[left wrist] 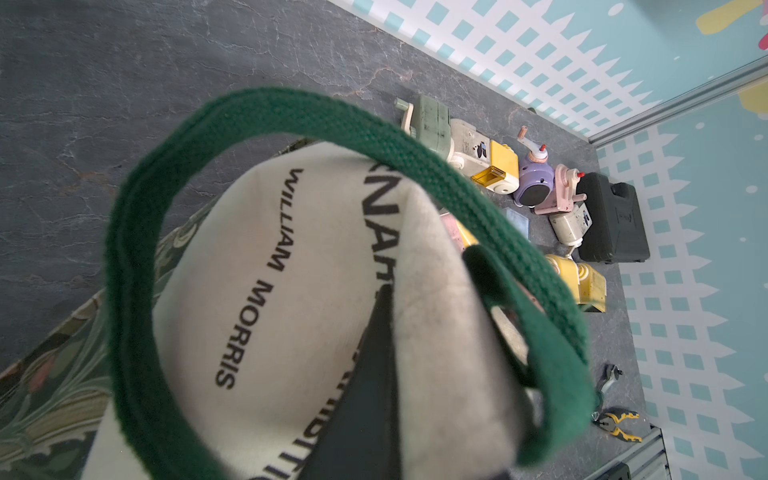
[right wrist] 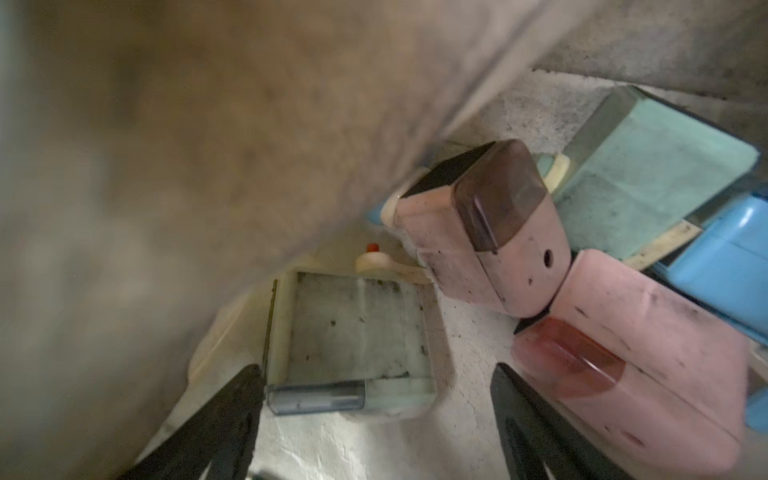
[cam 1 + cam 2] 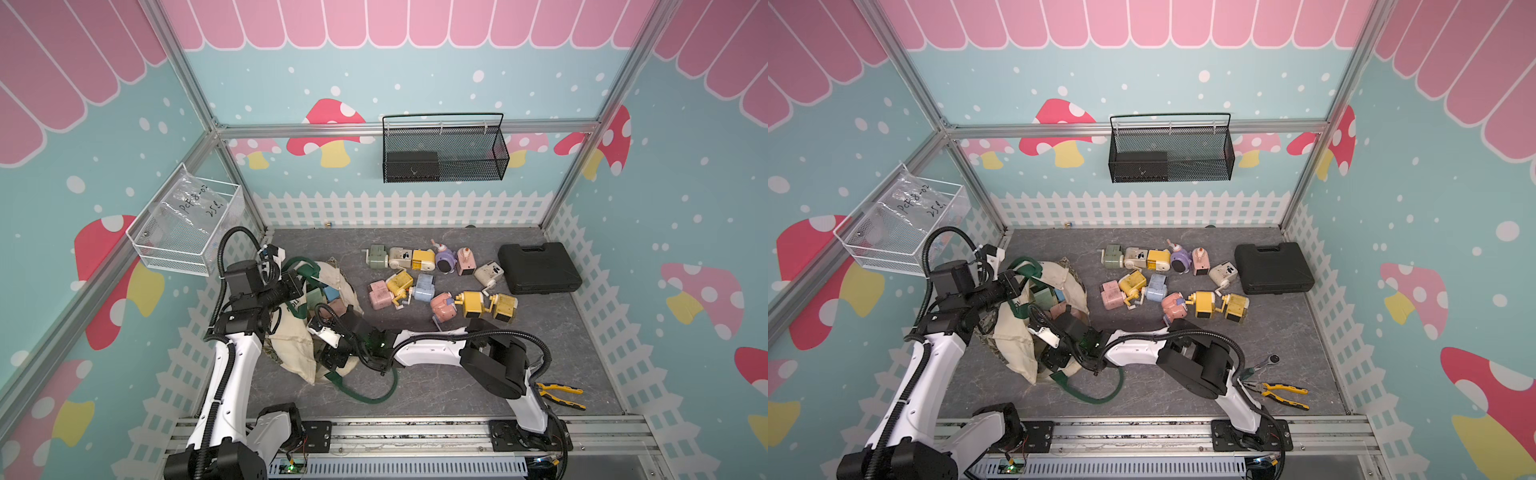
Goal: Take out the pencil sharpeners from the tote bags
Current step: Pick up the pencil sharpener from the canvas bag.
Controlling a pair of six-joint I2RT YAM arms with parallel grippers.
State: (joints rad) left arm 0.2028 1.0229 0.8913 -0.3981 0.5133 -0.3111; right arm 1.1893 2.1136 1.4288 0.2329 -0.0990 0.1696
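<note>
The cream tote bag (image 3: 291, 336) lies on its side at the left of the floor, mouth toward the middle. My left gripper (image 3: 302, 282) is shut on the bag's upper rim by the green handle (image 1: 137, 249), holding the mouth up; cloth (image 1: 270, 291) fills the left wrist view. My right gripper (image 2: 374, 374) is inside the bag, open, with a pale green sharpener (image 2: 353, 345) just ahead between its fingertips. Two pink sharpeners (image 2: 486, 232) (image 2: 636, 374), a teal one (image 2: 656, 178) and a blue one (image 2: 731, 257) lie beside it. Several sharpeners (image 3: 440, 282) lie out on the floor.
A flat black case (image 3: 538, 268) lies at the right of the loose sharpeners. Yellow-handled pliers (image 3: 561, 395) and a ratchet (image 3: 1264, 361) lie near the right arm's base. A black mesh basket (image 3: 444, 149) hangs on the back wall, a white wire basket (image 3: 187, 224) on the left.
</note>
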